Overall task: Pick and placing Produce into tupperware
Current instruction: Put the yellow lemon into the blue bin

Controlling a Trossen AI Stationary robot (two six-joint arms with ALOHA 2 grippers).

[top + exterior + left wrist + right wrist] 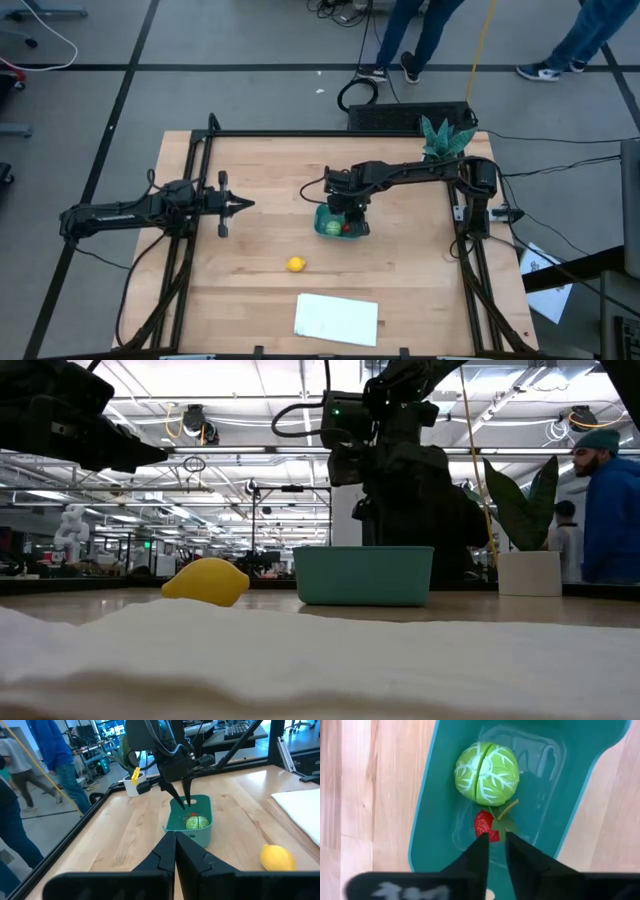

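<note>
Right gripper [494, 839] hovers over the teal tupperware [326, 214], fingers narrowly parted with a slim gap between the tips. The red strawberry piece [484, 823] lies below the tips; the left finger hides its lower edge. Green ball [487, 772], with pale leaf veins and a seam, rests on the tub floor just beside the strawberry. A thin green stalk next to the strawberry is hard to identify, possibly its leaf.

Yellow lemon [296, 264] lies on the bare wood, well apart from the tub, between it and the white sheet [337, 318]. In the low view the tub wall hides both pieces inside.

Left gripper [243, 205] hovers over the table's left side, fingers pressed together, holding nothing.

Potted plant [446, 138] stands at the table's far right corner. People's legs show beyond the table, cut off by the frame.
</note>
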